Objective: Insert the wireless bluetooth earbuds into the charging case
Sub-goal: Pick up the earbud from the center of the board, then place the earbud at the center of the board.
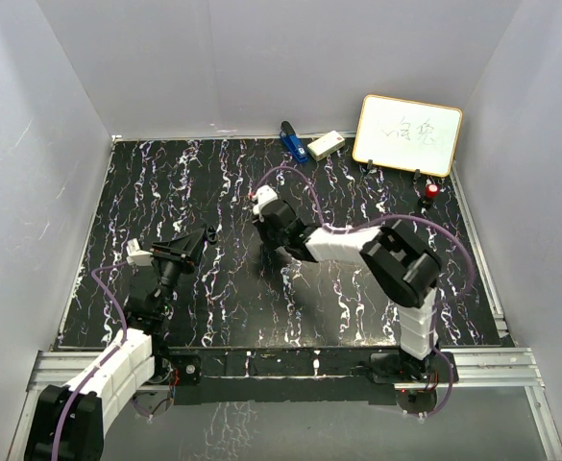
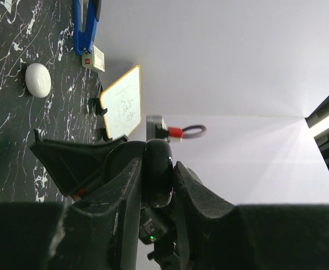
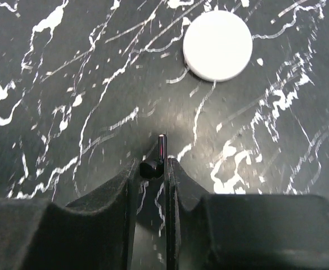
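Fingers (image 3: 182, 194) of my right gripper (image 3: 152, 169) are pinched almost together on one earbud (image 3: 148, 169), low over the table (image 3: 52, 84). The bulb end sits between the tips, and the thin stem pokes forward just beside one tip. I judge the bulb is the part taken because it alone is thick enough to hold. That leaves the stem free to lead into a socket. The earbud reads dark and glossy here, hard plastic, far thinner than a finger. Second earbud: not found in any view.

My left gripper (image 2: 157, 163) is clamped on the charging case (image 2: 160, 180), edge-on between the pads and apparently off the table. I judge it is presented this way so that the right arm can bring the earbud to it. Case: black, smooth, rounded like a pebble, with shiny highlights. Lid state: cannot tell.

White puck (image 3: 217, 45): flat matte disc on the table ahead of the right fingers, apart from them. Table surface: black with white marbled streaks.
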Controlling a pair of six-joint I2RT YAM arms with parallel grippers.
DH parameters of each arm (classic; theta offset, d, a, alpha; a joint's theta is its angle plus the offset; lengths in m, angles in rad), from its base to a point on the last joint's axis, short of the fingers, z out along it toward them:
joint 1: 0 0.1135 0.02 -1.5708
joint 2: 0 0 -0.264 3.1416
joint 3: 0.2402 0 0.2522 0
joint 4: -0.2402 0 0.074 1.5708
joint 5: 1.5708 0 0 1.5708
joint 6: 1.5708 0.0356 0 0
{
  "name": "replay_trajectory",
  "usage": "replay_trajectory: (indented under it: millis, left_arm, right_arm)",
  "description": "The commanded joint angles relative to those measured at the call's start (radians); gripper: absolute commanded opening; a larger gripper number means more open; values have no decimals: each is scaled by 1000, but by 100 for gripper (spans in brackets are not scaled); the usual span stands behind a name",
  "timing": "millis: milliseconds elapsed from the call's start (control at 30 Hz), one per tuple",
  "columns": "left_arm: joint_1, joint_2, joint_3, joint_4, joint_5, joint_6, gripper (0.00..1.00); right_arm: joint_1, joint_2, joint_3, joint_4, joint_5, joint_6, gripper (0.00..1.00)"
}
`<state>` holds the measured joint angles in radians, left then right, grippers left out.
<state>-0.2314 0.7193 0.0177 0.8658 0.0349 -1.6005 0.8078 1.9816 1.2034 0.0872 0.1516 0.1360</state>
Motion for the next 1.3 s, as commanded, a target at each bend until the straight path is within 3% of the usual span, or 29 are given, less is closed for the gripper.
replay_trajectory:
  millis: [0,167,400,767,1267]
  left_arm:
    - [5,-3,-12,49,14,1,0]
    - [5,3,-13,56,16,2,0]
    - [6,16,-19,74,23,-3,0]
    - [6,83,7,99,58,14,0]
    - [6,162,18,149,84,17,0]
  right_arm:
    - [2,-173,-125,59,15,40,6]
    - [2,-324,-249,45,47,37,6]
    - [2,-411,-342,11,53,56,6]
    - [3,-472,-455,31,25,81,5]
    - [2,-431,-466,57,-27,58,7]
